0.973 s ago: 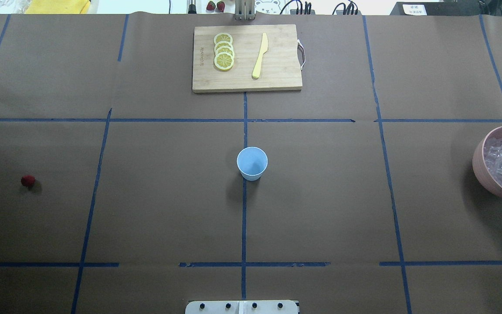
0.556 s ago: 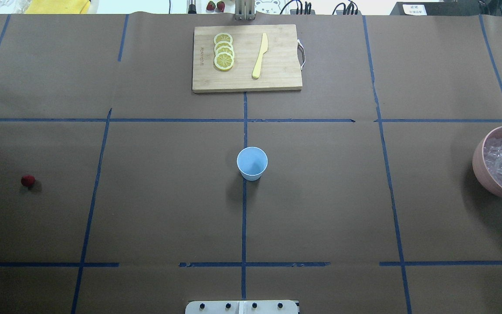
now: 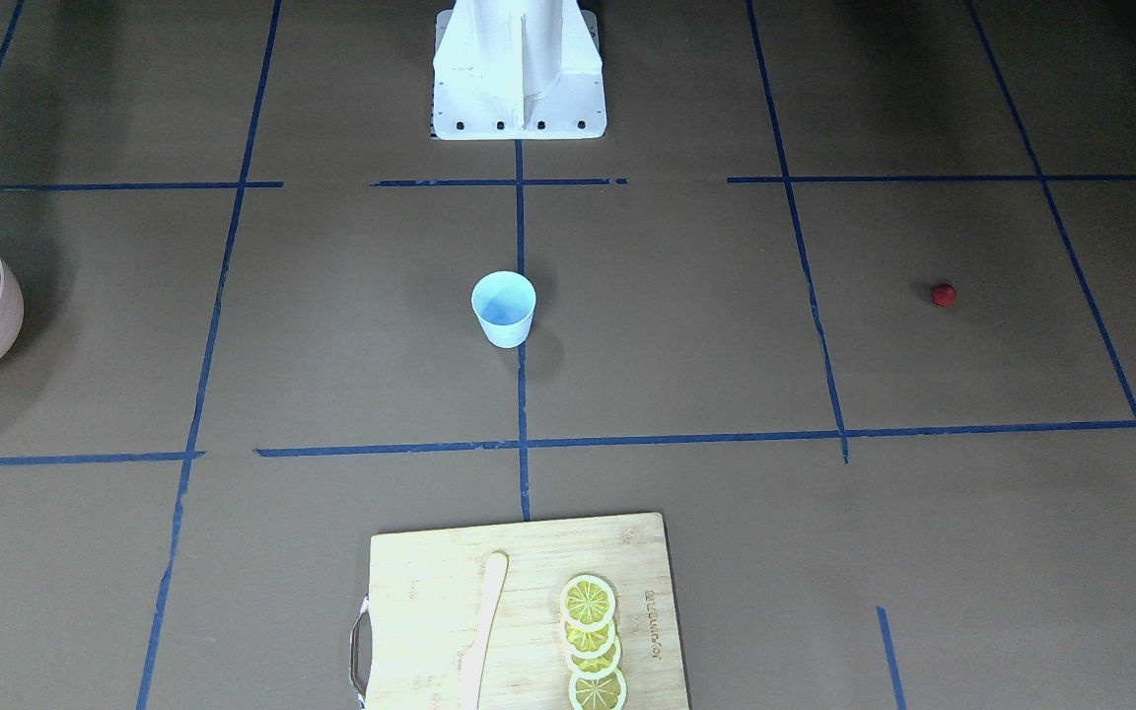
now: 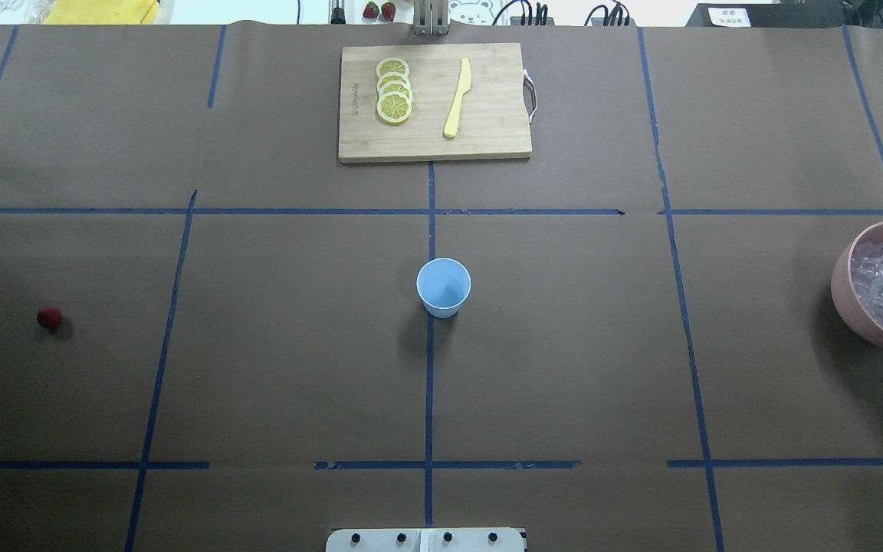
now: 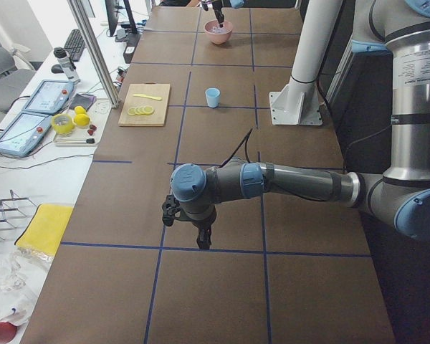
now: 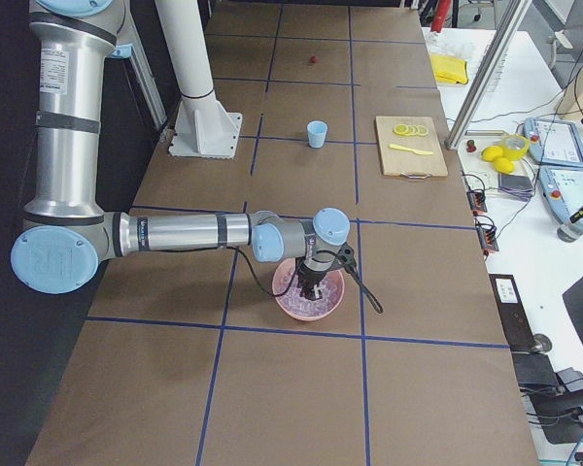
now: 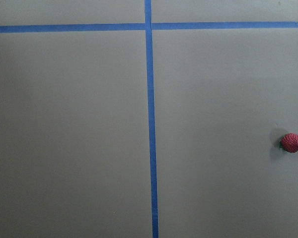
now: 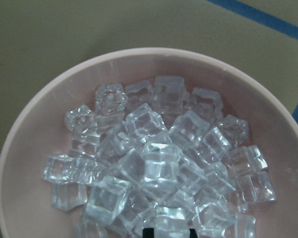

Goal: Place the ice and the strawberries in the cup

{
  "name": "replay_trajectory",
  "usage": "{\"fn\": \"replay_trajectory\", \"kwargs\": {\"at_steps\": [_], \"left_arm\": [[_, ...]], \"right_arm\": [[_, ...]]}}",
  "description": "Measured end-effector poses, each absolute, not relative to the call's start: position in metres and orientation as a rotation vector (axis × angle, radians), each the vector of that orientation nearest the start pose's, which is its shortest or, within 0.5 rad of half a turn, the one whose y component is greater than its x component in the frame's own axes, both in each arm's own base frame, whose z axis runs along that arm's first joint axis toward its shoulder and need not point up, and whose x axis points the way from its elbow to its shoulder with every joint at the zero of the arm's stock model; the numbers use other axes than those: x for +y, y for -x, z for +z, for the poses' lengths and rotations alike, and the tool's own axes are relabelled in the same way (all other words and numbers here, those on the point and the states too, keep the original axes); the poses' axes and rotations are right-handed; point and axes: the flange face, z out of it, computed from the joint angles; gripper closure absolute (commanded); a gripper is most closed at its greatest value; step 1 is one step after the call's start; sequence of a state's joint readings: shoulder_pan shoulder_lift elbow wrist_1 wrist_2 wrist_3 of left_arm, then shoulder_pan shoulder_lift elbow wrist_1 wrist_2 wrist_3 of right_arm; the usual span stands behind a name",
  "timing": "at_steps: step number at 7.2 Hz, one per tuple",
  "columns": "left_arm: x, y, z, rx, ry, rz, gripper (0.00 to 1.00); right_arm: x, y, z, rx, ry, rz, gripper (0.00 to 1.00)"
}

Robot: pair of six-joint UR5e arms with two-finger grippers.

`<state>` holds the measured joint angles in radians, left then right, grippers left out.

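The pale-blue cup [image 4: 443,287] stands upright at the table's middle [image 3: 504,309], and nothing shows inside it. The dark-red strawberry [image 4: 49,317] lies alone at the far left, at the right edge of the left wrist view [image 7: 292,143]. The ice [image 8: 154,163] fills the pink bowl [image 4: 840,284] at the right edge. My right gripper [image 6: 309,288] reaches down into that bowl; only dark fingertips [image 8: 148,232] show among the cubes, so I cannot tell its state. My left gripper [image 5: 201,240] hangs high above the table. It shows only in the exterior left view, so I cannot tell its state.
A wooden cutting board [image 4: 487,138] at the far middle carries several lemon slices [image 4: 394,90] and a yellow knife [image 4: 457,98]. Blue tape lines grid the brown table. The robot's white base [image 3: 519,89] stands at the near edge.
The dark bit of my right gripper over the ice bowl has slid toward the overhead view's right edge, and less of it shows. The cup and the strawberry have not moved.
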<state>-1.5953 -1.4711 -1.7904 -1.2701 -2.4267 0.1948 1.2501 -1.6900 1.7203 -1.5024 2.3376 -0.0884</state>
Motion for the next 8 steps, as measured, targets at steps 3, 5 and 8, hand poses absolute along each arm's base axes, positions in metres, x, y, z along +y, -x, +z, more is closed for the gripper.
{"fn": "replay_trajectory", "kwargs": {"at_steps": [3,5,8], "left_arm": [[-0.433,0.069,0.615,0.866,0.064,0.088,0.00],[-0.433,0.069,0.607,0.865,0.047,0.095,0.00],[-0.431,0.067,0.593,0.899,0.023,0.096,0.00]], "right_arm": [[-0.417,0.064,0.584,-0.790,-0.044,-0.392,0.99],[-0.405,0.080,0.517,-0.820,-0.010,-0.250,0.98],[-0.403,0.184,0.393,-0.915,0.092,-0.050,0.98]]}}
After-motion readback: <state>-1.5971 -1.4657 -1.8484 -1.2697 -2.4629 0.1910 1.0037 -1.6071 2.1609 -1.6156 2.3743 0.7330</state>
